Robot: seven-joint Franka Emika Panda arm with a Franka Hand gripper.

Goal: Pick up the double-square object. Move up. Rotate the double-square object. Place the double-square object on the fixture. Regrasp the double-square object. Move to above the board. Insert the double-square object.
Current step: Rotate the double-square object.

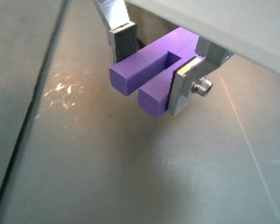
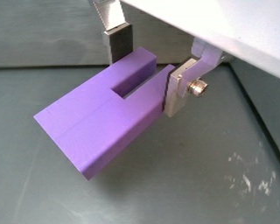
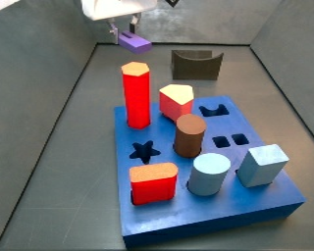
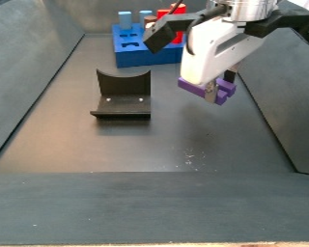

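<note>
Gripper (image 2: 150,63) clamped on purple double-square object (image 2: 102,119), held clear above floor beside fixture (image 4: 123,95); long axis roughly level, jutting out from fingers

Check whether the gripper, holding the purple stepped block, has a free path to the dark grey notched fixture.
Probably yes. The gripper holds the double-square object above bare floor, and nothing stands between it and the fixture.

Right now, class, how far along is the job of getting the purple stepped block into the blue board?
Done: the purple double-square block is picked up, clamped in the gripper and lifted off the floor in both side views. In hand: carrying it, beside the fixture. Left: the dark grey notched fixture stands bare, so placing, regrasping and inserting into the thick blue board remain.
</note>
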